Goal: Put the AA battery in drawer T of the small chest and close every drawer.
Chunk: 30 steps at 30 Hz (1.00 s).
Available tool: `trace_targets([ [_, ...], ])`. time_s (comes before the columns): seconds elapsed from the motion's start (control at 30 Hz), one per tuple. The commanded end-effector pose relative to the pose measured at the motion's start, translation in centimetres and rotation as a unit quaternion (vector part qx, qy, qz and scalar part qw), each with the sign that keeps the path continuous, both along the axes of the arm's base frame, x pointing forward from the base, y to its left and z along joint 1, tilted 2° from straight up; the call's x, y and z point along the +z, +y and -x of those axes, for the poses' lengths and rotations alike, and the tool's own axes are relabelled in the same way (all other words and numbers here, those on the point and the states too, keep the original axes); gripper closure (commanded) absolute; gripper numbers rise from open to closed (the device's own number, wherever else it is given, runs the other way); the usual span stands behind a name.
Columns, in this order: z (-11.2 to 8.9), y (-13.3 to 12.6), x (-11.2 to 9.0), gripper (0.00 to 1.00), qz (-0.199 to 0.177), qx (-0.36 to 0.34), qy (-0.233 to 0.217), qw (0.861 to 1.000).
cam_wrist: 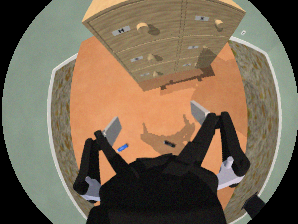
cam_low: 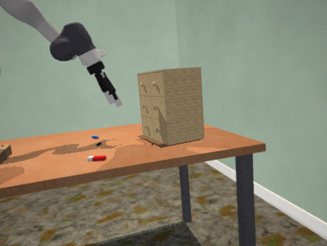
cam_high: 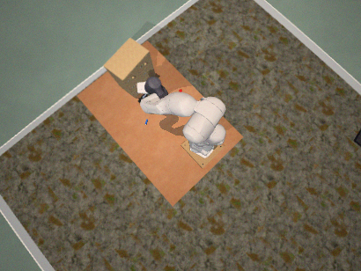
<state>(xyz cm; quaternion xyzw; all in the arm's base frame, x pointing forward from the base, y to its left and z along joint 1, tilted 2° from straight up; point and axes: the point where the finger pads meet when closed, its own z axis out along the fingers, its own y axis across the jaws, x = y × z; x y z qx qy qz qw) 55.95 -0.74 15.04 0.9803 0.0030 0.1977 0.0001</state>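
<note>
The small wooden chest [cam_low: 171, 105] stands at the far end of the table, with two columns of drawers, all of them looking pushed in. Its front fills the top of the wrist view [cam_wrist: 162, 36]; the labels are too small to read. My gripper [cam_low: 113, 100] is open and empty, tilted towards the chest front, high above the table and a short way from the drawers. In the wrist view the fingers spread wide over the table. A small dark cylinder [cam_low: 99, 143], perhaps the AA battery, lies on the table below; it also shows in the wrist view [cam_wrist: 169, 144].
A small blue piece [cam_low: 95, 136] lies beside the dark cylinder, also seen from above [cam_high: 145, 121]. A red-and-white piece [cam_low: 96, 158] lies nearer the table's front edge. The arm's base block [cam_high: 202, 151] sits at the opposite end. A wall stands close behind the chest.
</note>
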Motion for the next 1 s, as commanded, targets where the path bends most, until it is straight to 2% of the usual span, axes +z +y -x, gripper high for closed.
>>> trace_targets([
  [0.0, -3.7, -0.5, 0.7, 0.00, 0.013, 0.022, -0.097, 0.995],
  [0.2, -4.2, -0.5, 0.1, 0.00, 0.012, 0.023, -0.118, 0.993],
  [0.47, -5.8, -0.5, -1.5, 0.00, 0.010, 0.024, -0.187, 0.982],
  [0.97, -7.0, -0.5, -2.6, 0.00, 0.009, 0.024, -0.234, 0.972],
])
